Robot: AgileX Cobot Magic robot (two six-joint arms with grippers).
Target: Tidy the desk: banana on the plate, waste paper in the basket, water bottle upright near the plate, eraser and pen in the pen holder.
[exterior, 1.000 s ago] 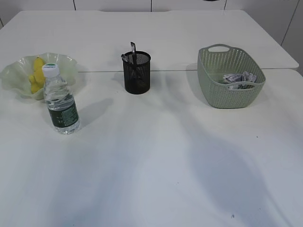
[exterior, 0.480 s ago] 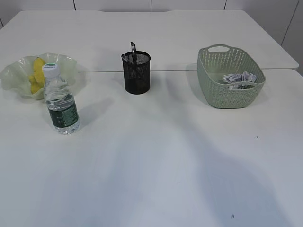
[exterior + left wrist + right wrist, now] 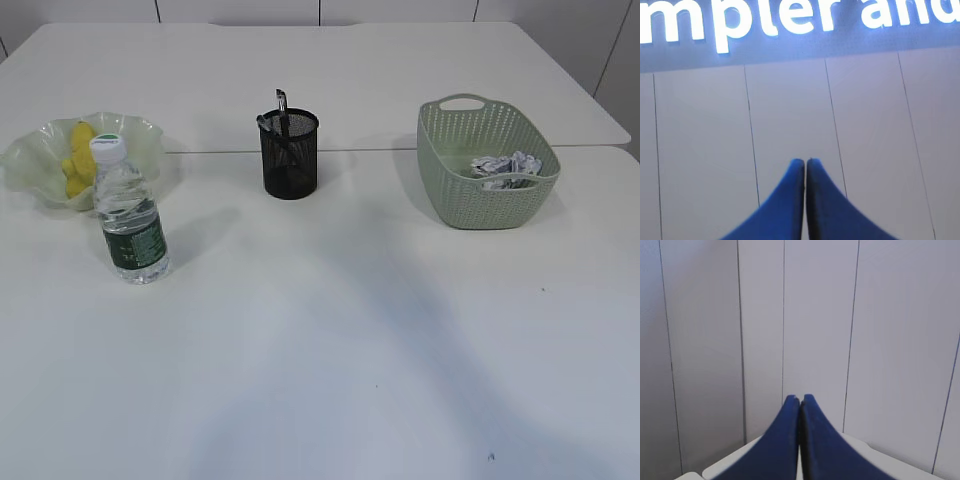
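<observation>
A: Where do things sit?
B: Banana (image 3: 76, 158) on plate (image 3: 30, 158), half hidden by upright water bottle (image 3: 130, 215); waste paper (image 3: 505, 167) in basket (image 3: 470, 205); pen holder's (image 3: 290, 155) contents unclear.
A: Tools?
B: Left tool (image 3: 805, 162) and right tool (image 3: 800, 399) both closed, empty.
</observation>
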